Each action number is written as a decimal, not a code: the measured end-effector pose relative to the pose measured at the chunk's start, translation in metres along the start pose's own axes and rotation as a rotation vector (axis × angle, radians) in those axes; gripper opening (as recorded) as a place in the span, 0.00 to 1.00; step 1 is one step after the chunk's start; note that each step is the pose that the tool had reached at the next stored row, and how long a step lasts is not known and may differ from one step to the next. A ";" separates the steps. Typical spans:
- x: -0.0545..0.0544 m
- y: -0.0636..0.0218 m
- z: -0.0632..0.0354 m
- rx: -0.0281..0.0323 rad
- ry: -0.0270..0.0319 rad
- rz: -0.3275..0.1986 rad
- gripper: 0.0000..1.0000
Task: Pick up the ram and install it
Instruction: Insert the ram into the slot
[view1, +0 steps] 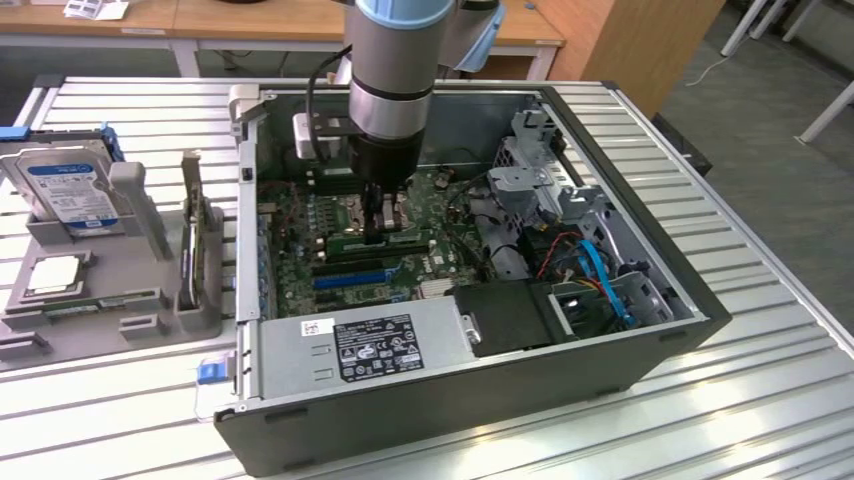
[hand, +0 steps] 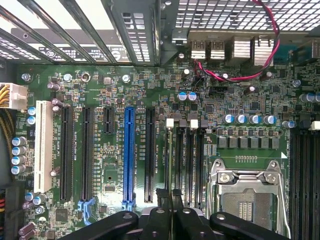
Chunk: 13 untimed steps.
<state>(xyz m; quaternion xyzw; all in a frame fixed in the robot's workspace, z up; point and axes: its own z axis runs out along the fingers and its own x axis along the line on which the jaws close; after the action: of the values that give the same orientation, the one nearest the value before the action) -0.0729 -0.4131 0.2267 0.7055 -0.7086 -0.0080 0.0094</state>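
1. The open grey computer case holds a green motherboard.
2. The ram, a thin green circuit-board stick, stands edge-up at the memory slots, pinched in my closed claw.
3. It is likely light, stiff and fragile, best held by the top edge.

The computer case is dark sheet metal, matt on the outside. Inside it, the motherboard is glossy green circuit board, with a shiny steel socket frame and a smooth blue plastic slot. Also inside, the power supply is dull bare metal with a paper label. The ram — thin green board — sits between the black matt fingers of the gripper. Under the case the table is ribbed, brushed aluminium. Beside the case, a grey matt plastic holder carries a silvery metal hard drive.
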 end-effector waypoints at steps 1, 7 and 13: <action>0.000 0.0000 0.0002 0.0000 -0.0001 0.000 0.12; 0.000 0.0000 0.0011 0.0002 -0.0003 0.000 0.12; 0.000 -0.0001 -0.0003 0.0010 -0.0019 0.000 0.12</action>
<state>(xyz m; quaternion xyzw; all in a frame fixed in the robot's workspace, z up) -0.0729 -0.4129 0.2271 0.7055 -0.7086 -0.0083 0.0084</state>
